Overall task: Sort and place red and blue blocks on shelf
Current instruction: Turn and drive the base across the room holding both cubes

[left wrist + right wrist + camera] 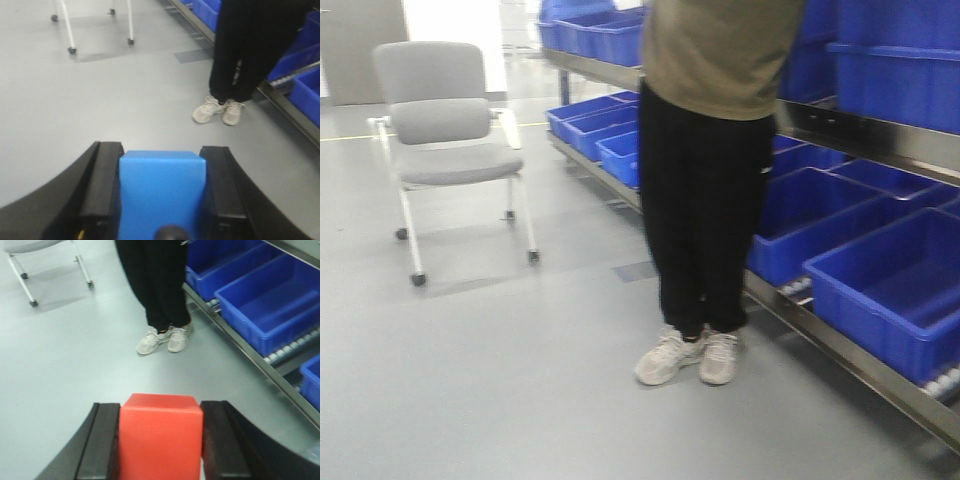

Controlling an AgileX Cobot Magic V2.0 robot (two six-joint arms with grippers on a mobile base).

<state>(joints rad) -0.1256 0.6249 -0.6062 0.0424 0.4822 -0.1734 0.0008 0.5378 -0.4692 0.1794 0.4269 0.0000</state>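
Front view: big blue bins (pixel 880 290) sit in rows on the steel shelf (pixel 880 140), on white rollers (pixel 942 382). Inside the bins only blue plastic shows. A person (pixel 705 200) in black trousers stands just beside the shelf. A grey chair (pixel 445 140) stands on the floor (pixel 520 380), well apart from the shelf.

Left wrist view: the left pincer (pixel 161 155) is clenched on the blue block (pixel 162 195). Its black fingers (pixel 102 185) press the block's two sides. The block is up over the grey floor, not on the shelf.

Right wrist view: the right pincer (pixel 160 407) grips the red block (pixel 160 440) the same way, tight on both sides. The block is over the floor, near the shelf and its bins.
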